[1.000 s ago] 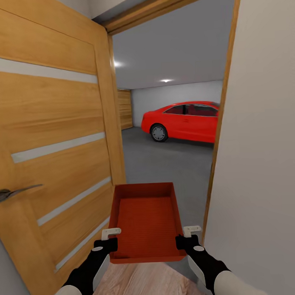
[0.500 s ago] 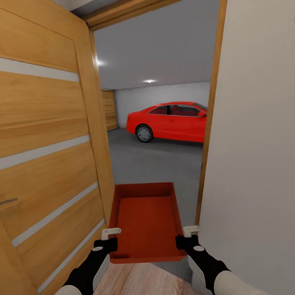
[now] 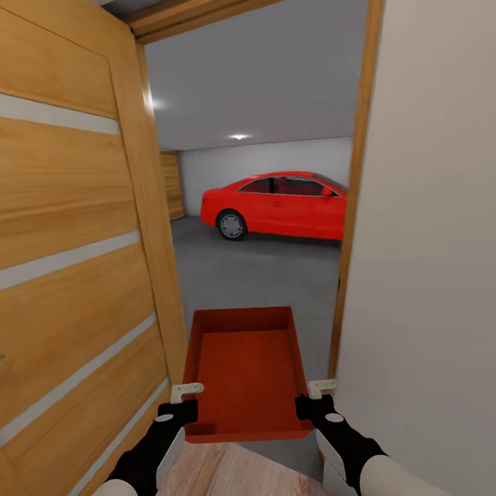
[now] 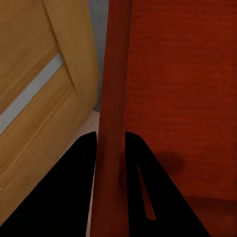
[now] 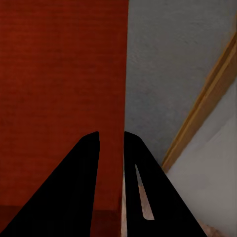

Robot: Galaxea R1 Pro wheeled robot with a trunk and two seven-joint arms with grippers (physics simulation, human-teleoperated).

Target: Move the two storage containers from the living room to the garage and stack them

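A red-orange storage container (image 3: 246, 373) hangs in front of the robot, carried level between both arms, its open top facing up and its ribbed bottom bare. The left tool (image 3: 186, 392) is clamped on the container's left wall near the near corner; in the left wrist view its two dark fingers (image 4: 74, 192) straddle that wall (image 4: 112, 98), one inside and one outside. The right tool (image 3: 323, 387) pinches the right wall in the same way, with its fingers (image 5: 74, 187) on either side of the thin edge.

The container sits in a doorway. An open tan door (image 3: 70, 268) with pale slats stands just to its left and a white wall (image 3: 433, 234) with a wooden door frame (image 3: 351, 223) stands to its right. Beyond lies the garage with its dark grey floor (image 3: 256, 276), a red car (image 3: 279, 204) parked well back, and a wood-plank garage door (image 3: 171, 185). Light wood planks (image 3: 235, 481) show under the arms
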